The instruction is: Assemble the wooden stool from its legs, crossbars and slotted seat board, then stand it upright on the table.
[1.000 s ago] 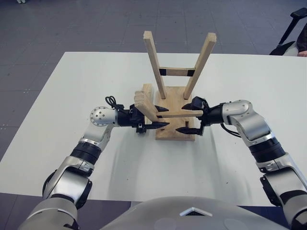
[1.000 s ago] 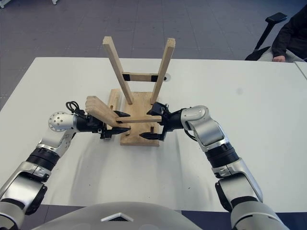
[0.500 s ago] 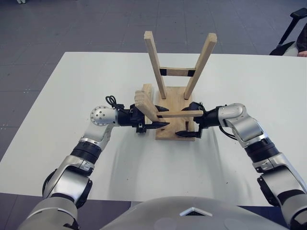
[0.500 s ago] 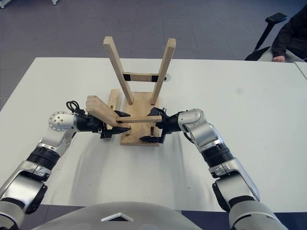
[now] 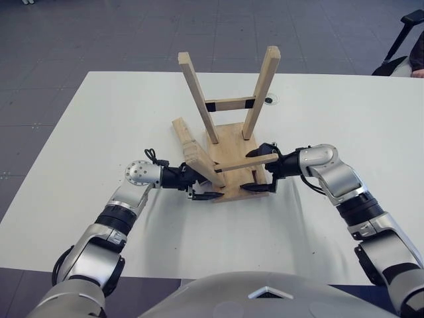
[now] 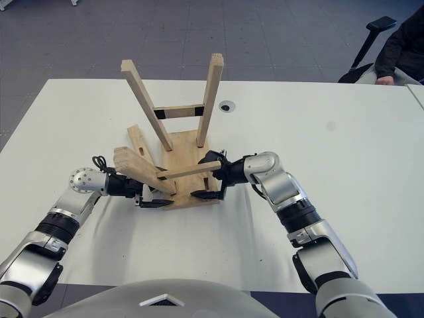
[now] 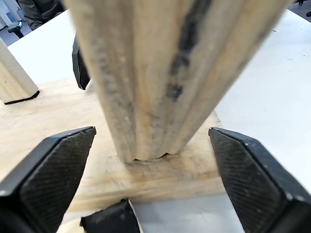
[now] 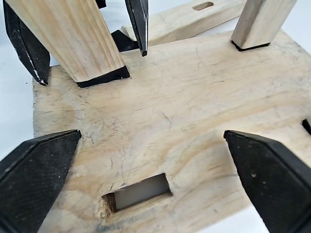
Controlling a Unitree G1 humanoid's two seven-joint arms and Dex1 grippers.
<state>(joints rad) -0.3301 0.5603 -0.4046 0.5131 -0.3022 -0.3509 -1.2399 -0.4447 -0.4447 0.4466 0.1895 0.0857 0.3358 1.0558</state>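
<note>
The slotted seat board (image 6: 182,165) lies flat on the white table (image 6: 344,146). Two far legs (image 6: 142,99) (image 6: 207,99) stand in it, joined by a crossbar (image 6: 175,111). A third leg (image 6: 142,171) leans in the near-left slot, and a second crossbar (image 6: 189,170) sticks out from it to the right. My left gripper (image 7: 153,170) is open, its fingers (image 7: 53,179) on either side of that leg's base without touching. My right gripper (image 8: 153,184) is open astride the board's near-right corner, over an empty slot (image 8: 141,191). A loose leg (image 6: 139,142) lies left of the board.
A round cable hole (image 6: 227,106) sits in the table behind the stool. Bare tabletop stretches to the left and right of the board. A seated person (image 6: 404,46) and a chair arm (image 6: 371,33) show beyond the table's far right corner.
The board with its legs has swung and slid to the left, uncovering the cable hole. The near-left leg leans lower. My left gripper has dropped toward the board's near edge; the right has barely moved.
</note>
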